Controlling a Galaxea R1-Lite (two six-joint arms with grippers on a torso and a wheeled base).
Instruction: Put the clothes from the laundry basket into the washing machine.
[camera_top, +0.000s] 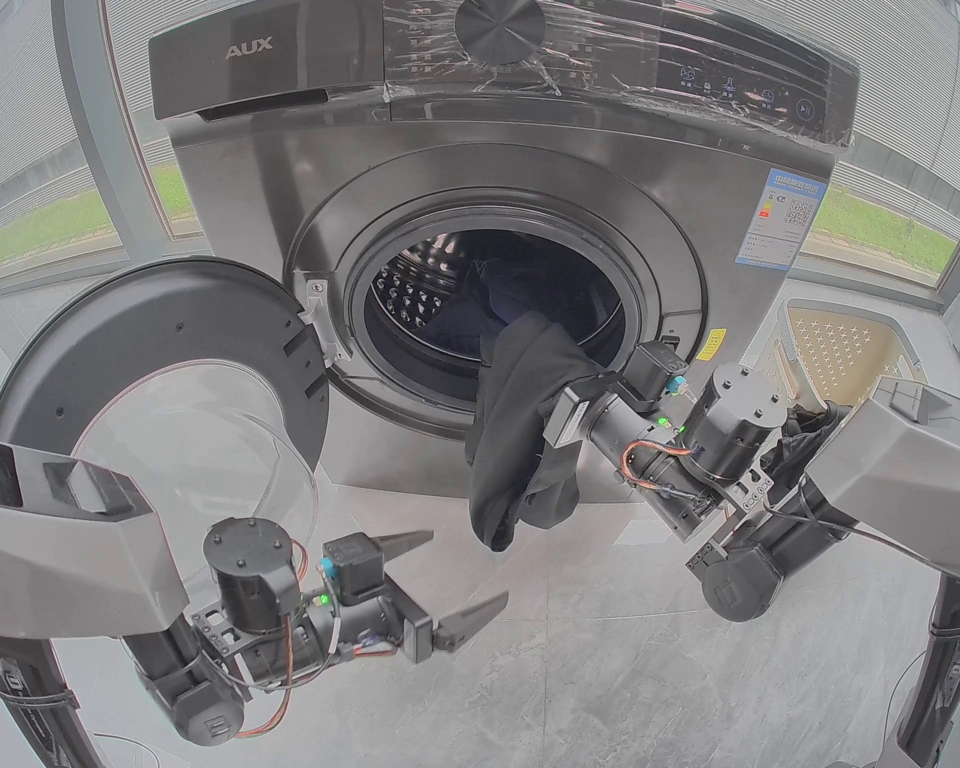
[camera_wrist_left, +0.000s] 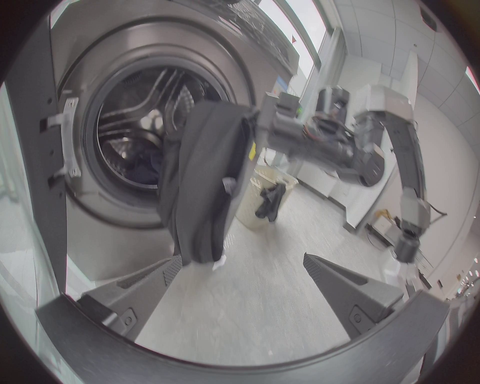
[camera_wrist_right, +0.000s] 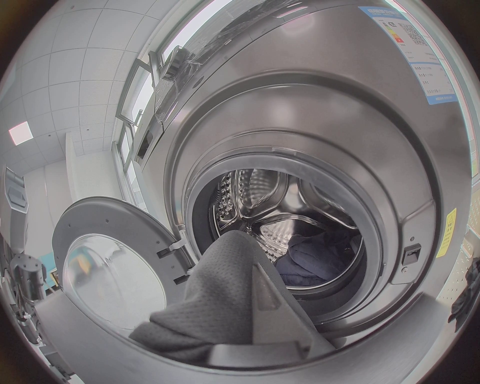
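Two arms face the open washing machine (camera_top: 560, 170): on the left, near its swung-open door (camera_top: 150, 330), the left jaws gape wide and empty. Centre, the right jaws clamp a dark garment (camera_top: 520, 430) hanging at the drum mouth; push it deep before release so nothing trails over the rim. Right, the laundry basket (camera_top: 845, 345) holds more.

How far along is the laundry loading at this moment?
Done: the door is open and a dark blue garment lies in the drum. In hand: the right gripper holds a black garment at the drum's mouth, most of it hanging outside. Still to do: at least one dark item draped on the laundry basket rim. The left gripper hangs open and empty, low.
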